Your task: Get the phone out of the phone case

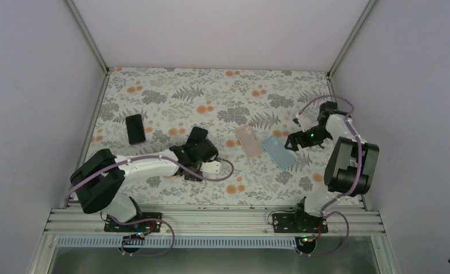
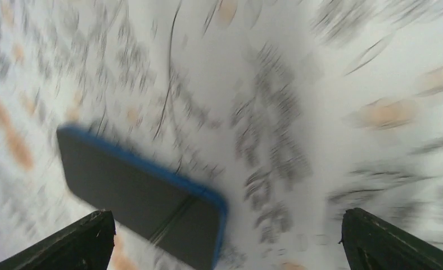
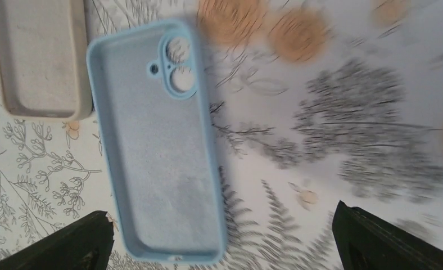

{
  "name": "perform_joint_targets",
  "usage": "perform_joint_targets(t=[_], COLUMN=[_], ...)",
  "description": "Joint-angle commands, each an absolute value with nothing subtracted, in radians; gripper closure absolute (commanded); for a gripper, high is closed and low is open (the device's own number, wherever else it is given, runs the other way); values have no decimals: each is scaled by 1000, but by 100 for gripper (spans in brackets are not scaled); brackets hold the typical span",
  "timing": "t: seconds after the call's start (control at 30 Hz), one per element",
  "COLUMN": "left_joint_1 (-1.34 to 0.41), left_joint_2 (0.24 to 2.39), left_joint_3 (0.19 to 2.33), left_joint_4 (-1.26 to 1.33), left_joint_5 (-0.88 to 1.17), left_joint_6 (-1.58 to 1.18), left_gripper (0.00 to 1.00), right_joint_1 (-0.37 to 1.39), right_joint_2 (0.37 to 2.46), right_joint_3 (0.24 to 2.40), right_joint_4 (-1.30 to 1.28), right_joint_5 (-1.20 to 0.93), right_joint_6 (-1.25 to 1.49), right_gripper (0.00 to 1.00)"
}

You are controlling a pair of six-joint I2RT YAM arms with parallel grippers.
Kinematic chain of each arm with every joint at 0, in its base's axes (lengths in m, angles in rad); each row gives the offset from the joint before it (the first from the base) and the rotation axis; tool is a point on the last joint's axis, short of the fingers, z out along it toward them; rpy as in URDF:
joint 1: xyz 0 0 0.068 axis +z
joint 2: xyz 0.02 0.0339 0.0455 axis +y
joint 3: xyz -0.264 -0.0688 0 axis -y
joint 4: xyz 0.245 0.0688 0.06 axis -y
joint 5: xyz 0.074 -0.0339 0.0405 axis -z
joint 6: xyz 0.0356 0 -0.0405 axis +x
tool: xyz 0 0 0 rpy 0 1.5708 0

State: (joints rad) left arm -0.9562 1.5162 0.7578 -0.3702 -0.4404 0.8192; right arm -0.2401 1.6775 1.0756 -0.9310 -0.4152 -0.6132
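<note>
Left arm pose: the left arm (image 1: 148, 162) reaches low across the floral cloth (image 1: 171, 91) towards the middle of the table, wrist bent down.
Left gripper state: the left gripper (image 2: 229, 216) has its jaws spread wide, with nothing between them.
Right arm pose: the right arm (image 1: 348, 165) is folded upright at the elbow. Its wrist is turned inward and hangs over the cloth.
Right gripper state: the right gripper (image 3: 224, 212) also stands wide apart and grips nothing.
Phone place: the phone (image 2: 135, 197) lies flat on the cloth, below and ahead of the left gripper and nearer one jaw than the other. It is not touched.
Phone axis: dark face up, with its long axis slanting across the left gripper's line of reach. The view is blurred, so I cannot tell whether its blue rim is a case.
Light blue case: the light blue case (image 3: 157, 152) lies below the right gripper, open side up. Its long axis runs away from the jaws, camera cut-out at the far end.
Light blue case contents: empty.
Beige case: the beige case (image 3: 39, 56) lies just beside it, farther from the right gripper. It is open side up and empty.
</note>
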Motion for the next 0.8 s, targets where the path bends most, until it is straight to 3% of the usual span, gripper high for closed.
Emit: perform_joint_targets(t=[0.0, 0.07, 0.17, 0.33, 0.5, 0.77], left_joint_1=[-953, -947, -897, -606, -338, -287], left_joint_2=[1451, 1454, 1457, 1329, 1293, 1263], left_joint_3=[995, 1110, 1235, 1166, 1136, 1133], left_joint_4=[-797, -910, -917, -514, -420, -481], left_joint_5=[127, 260, 244, 107, 255, 287], left_joint_6=[792, 802, 787, 739, 671, 651], left_gripper=[0, 0, 0, 0, 0, 0], right_joint_1=[-250, -250, -249, -249, -249, -246], right_joint_2=[1521, 1468, 1379, 1198, 1132, 1163], right_joint_3=[1201, 1260, 1300, 1186, 1016, 907], right_joint_4=[-943, -974, -949, -710, -515, -448], right_joint_5=[-336, -390, -494, -587, -547, -518], right_joint_6=[-620, -623, -589, -497, -419, -459], right_gripper=[0, 0, 0, 0, 0, 0])
